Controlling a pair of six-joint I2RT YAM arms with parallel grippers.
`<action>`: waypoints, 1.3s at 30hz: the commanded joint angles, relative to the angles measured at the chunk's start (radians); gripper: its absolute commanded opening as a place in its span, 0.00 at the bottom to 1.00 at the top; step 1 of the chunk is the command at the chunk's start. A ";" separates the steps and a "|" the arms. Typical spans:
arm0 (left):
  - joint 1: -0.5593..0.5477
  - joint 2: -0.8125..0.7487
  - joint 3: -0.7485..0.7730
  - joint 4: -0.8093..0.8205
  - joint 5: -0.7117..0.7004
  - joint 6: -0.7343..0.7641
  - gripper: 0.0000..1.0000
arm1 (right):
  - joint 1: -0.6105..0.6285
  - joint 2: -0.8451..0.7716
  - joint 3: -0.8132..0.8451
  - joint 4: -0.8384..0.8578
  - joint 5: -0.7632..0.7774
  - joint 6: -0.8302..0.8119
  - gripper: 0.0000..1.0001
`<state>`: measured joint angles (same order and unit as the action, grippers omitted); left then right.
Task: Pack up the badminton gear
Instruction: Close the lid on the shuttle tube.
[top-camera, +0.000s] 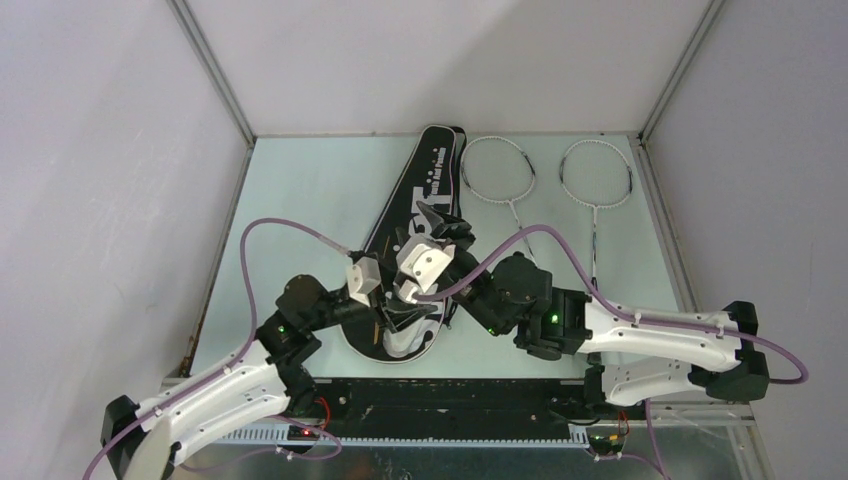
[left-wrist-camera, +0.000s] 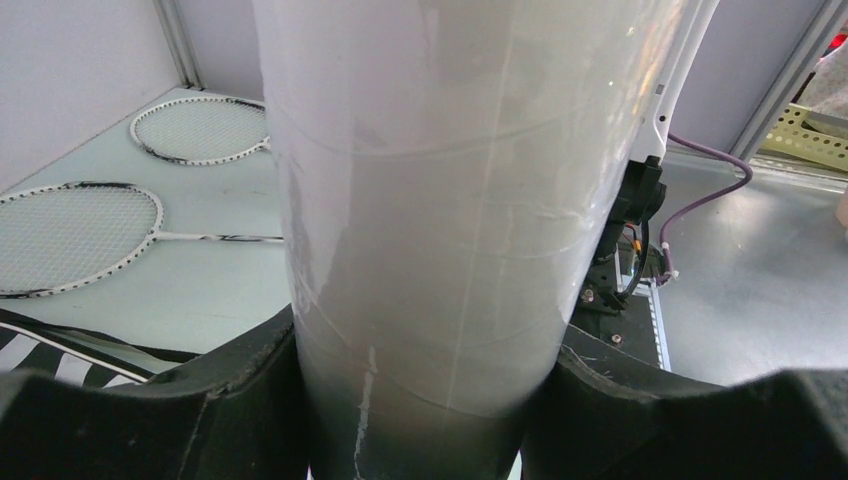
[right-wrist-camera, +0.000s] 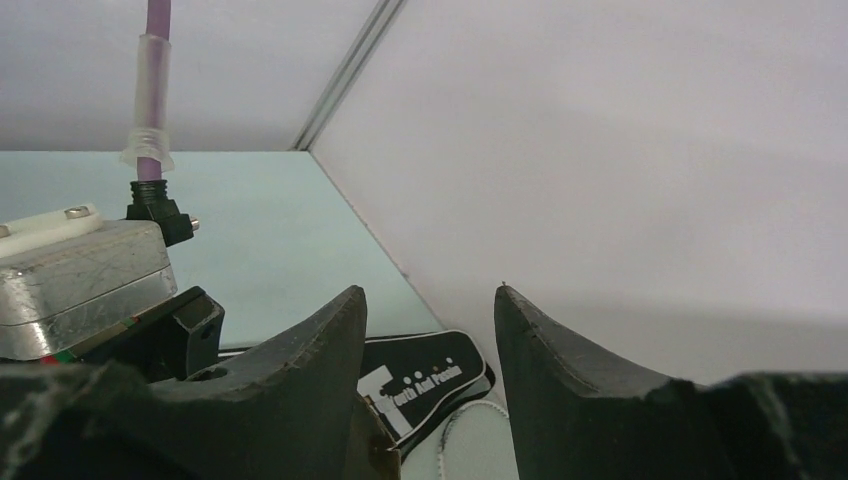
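- A pale green table (top-camera: 310, 190) sits inside a white-walled booth. The arms meet over its near middle.
- The left gripper (left-wrist-camera: 425, 400) is clamped around the long white tube (left-wrist-camera: 440, 200). Its black fingers (left-wrist-camera: 200, 400) press both flanks of the tube low down, and the rest rises out past the wrist camera.
- The right gripper (right-wrist-camera: 428, 295) stands parted with nothing between its fingers. Through the gap show the wall, a lettered strip of the black bag (right-wrist-camera: 430, 385), some table and part of a racket's rim.
- The bag lies diagonally on the table, narrow end far and wide end near, directly under both grippers. The arms hide whether its mouth is open.
- The two rackets (top-camera: 497, 170) (top-camera: 596, 172) lie side by side at the far right, heads away from the arms and clear of the bag.
- No shuttlecocks show in any view. They may be inside the tube, but I cannot tell.
- The step in hand looks like getting the tube into the bag.
- To do it well, the left arm should tilt the tube to run along the bag's length before lowering it, since upright it would topple.
- The free right gripper is best used to pinch and lift the bag's upper layer near the wide end.
- The tube's wall is smooth, so the grip should stay firm until the tube rests inside.
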<state>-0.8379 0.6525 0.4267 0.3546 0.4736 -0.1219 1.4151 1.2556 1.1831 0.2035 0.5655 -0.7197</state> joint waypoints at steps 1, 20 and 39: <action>0.001 0.018 0.083 0.073 -0.100 -0.069 0.50 | 0.054 0.150 -0.177 -0.472 -0.053 -0.021 0.56; 0.001 0.054 0.070 0.127 -0.055 -0.020 0.50 | -0.044 -0.030 -0.077 -0.172 -0.090 0.178 0.70; 0.002 0.005 0.054 -0.025 0.054 0.260 0.52 | -0.288 -0.348 -0.060 -0.137 -0.466 0.631 0.99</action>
<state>-0.8421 0.6712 0.4358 0.3641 0.5068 0.0189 1.1728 0.9794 1.1172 0.0982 0.2230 -0.2035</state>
